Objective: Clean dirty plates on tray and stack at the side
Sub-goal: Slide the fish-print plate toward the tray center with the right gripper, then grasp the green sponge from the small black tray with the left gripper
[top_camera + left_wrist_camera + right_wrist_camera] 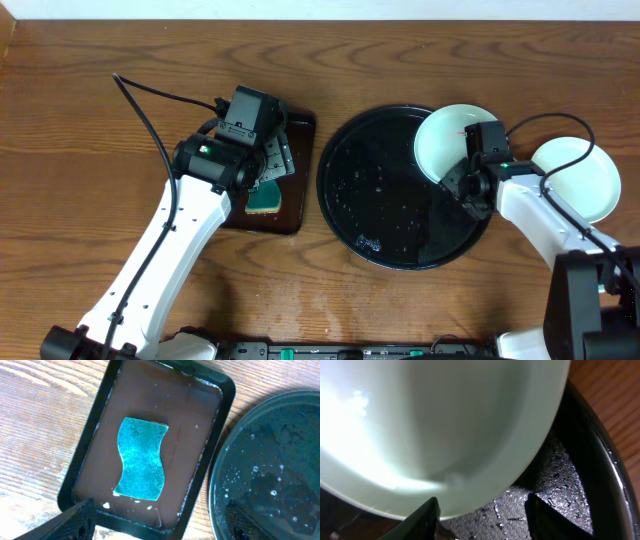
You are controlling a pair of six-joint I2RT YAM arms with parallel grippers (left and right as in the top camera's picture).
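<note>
Both jaws open: left gripper [160, 527] over the teal sponge [141, 457], right gripper [482, 515] at the pale mint plate [445, 140].
The left gripper hung wide open above the teal sponge, which lay flat in the rectangular dark tray [90, 445] on the wooden table [80, 150]. Just beside it sat the round black tray [380, 190], wet with droplets. The pale mint plate rested on that tray's upper right part, reaching out past its rim. The right gripper's fingers stood apart close to the plate's edge, clamping nothing I could see. Farther right, a white plate [590, 185] sat on the table, near the round tray but off it.
</note>
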